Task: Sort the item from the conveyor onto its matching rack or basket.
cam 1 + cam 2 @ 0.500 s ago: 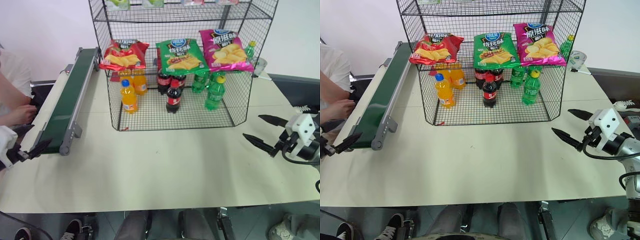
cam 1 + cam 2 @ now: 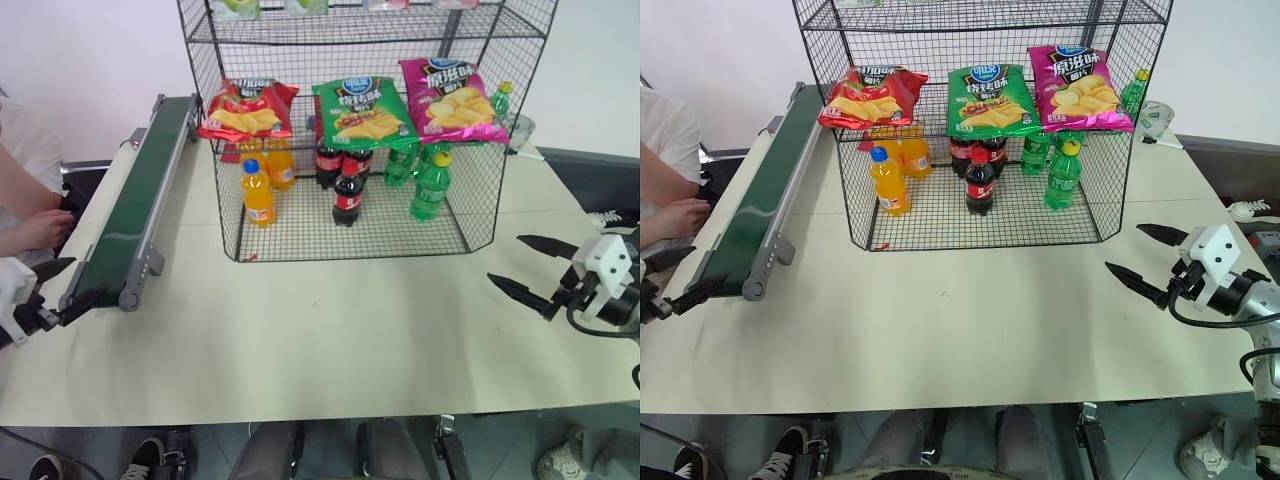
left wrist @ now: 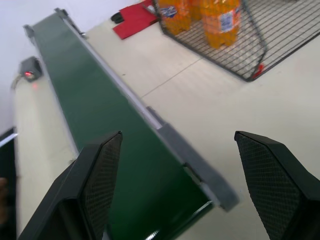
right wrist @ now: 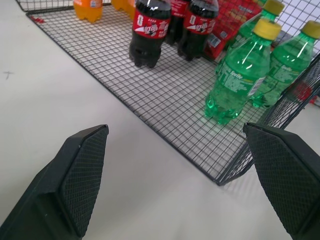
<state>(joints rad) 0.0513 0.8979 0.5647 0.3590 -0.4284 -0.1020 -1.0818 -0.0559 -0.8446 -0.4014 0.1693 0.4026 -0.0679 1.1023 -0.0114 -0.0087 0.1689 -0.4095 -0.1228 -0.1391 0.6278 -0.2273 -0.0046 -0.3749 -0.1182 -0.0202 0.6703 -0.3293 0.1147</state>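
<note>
The red crisp bag (image 2: pixel 245 108) is already lying on the rack (image 2: pixel 300 215); both hands, left hand (image 2: pixel 62 285) and right hand (image 2: pixel 532 268), are hanging wide and empty, the conveyor (image 2: pixel 135 200) carrying nothing.

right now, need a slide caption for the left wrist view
Open left gripper poised over the near end of the bare green conveyor, orange bottles in the wire rack beyond.

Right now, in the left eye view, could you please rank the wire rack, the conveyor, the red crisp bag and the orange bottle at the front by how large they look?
1. wire rack, by far the largest.
2. conveyor, long but narrow.
3. red crisp bag.
4. orange bottle, the smallest, though not far behind the bag.
</note>
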